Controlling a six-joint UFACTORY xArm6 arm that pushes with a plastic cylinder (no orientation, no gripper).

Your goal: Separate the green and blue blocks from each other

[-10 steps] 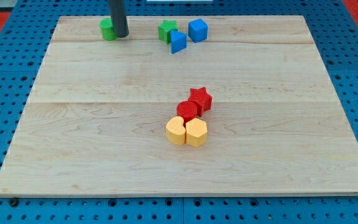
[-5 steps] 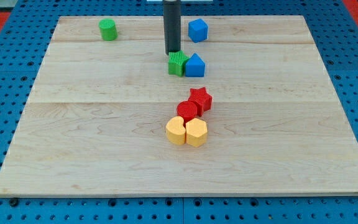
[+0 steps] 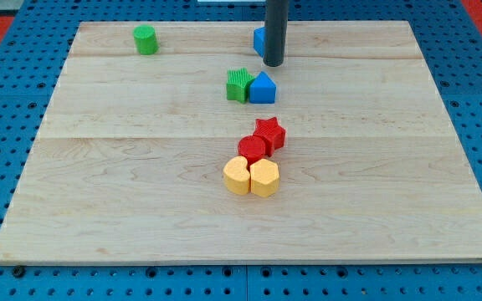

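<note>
Up near the view's top, my tip sits on the wooden board, a plain rod end with no jaws to spread or press together, pinching nothing. It is just in front of a blue block that the rod mostly hides, so I cannot make out that block's shape. Below the tip and slightly to the view's left, apart from it, a blue block with a peaked top points its ridge toward the view's top. It touches a green block on its left, and the pair's long axis runs left to right. A green cylinder stands upright well apart at the top left. Near the centre, a red star, a red cylinder and two yellow blocks cluster together.
</note>
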